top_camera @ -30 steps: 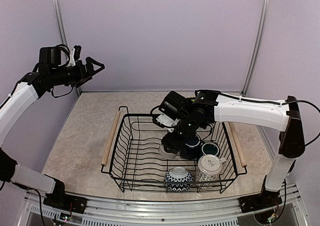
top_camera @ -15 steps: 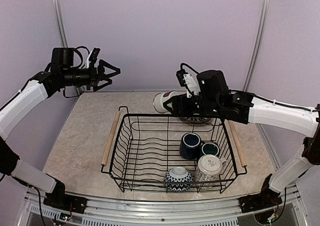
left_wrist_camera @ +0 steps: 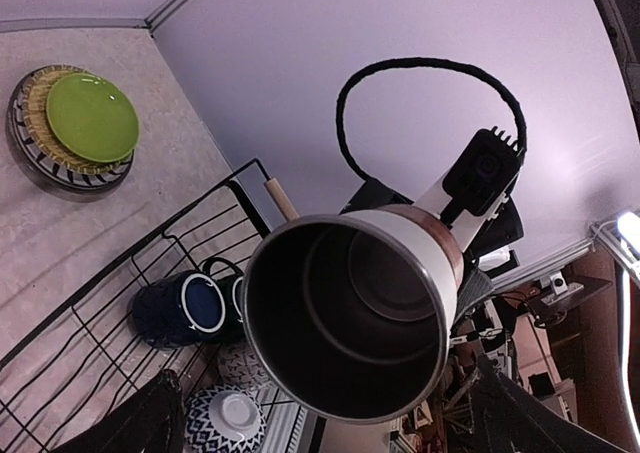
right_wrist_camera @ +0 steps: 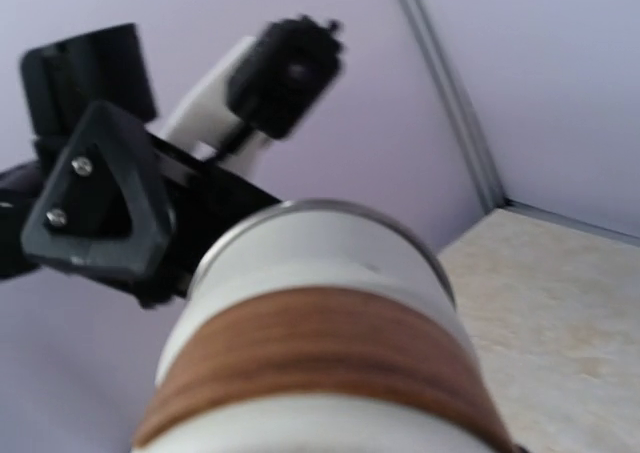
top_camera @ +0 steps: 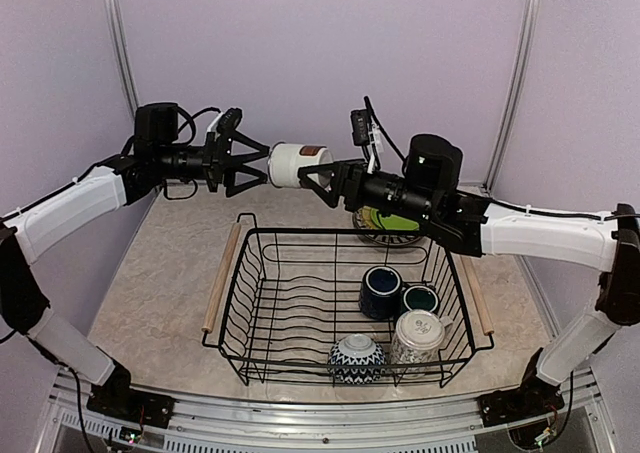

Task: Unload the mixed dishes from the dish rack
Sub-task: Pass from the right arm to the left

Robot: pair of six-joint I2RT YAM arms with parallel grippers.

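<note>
While the left gripper [top_camera: 256, 166] gaped wide, its fingers just short of the open mouth, the white cup [top_camera: 293, 163] hung sideways in mid-air, up beyond the far rim of the dish rack [top_camera: 300, 231] — clamped at its base end by the right gripper [top_camera: 322, 178]. It looked like glazed ceramic, so probably rigid, slick and breakable — best gripped across the body near the brown band.

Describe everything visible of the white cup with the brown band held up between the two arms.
The cup is a white cylinder with a wood-brown band, seemingly ceramic, dark and empty inside. It lies horizontal in mid-air, raised near the far side of the dish rack, with its mouth facing the left arm. The right pincer grips its base end. The left pincer is spread open at the mouth; whether it touches the cup is unclear.
</note>
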